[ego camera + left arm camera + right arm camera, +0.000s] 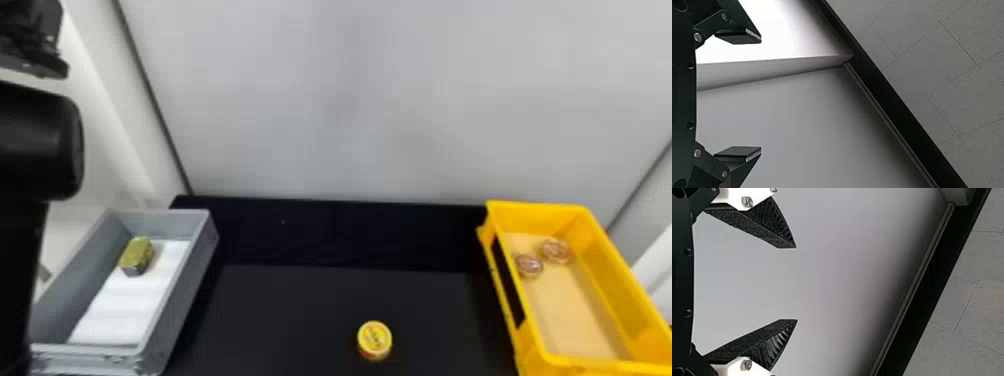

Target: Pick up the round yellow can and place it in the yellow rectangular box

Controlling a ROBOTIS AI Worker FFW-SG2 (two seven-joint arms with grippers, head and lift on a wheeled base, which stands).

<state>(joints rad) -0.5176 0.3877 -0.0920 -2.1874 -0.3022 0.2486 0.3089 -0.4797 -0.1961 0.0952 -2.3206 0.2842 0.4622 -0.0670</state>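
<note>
- Head view: pale wall (375,100) behind the black tabletop (300,305); both wrist views take in wall and tiled ceiling (954,86).
- Yellow rectangular box (603,280) right, grey box (184,295) left, raised rims on each; a broad black span between them.
- Left arm (40,145) upright along the left edge, left gripper (30,45) above it. In its wrist view, that left gripper (761,94) is spread wide, nothing between its fingers.
- Right gripper (796,284): wide too, holding nothing.
- Gold tin (136,256) inside the grey box, on white lining.
- Round yellow can (374,340): upright on the tabletop, well apart from either box.
- Two small round containers (529,266) inside the yellow one.
</note>
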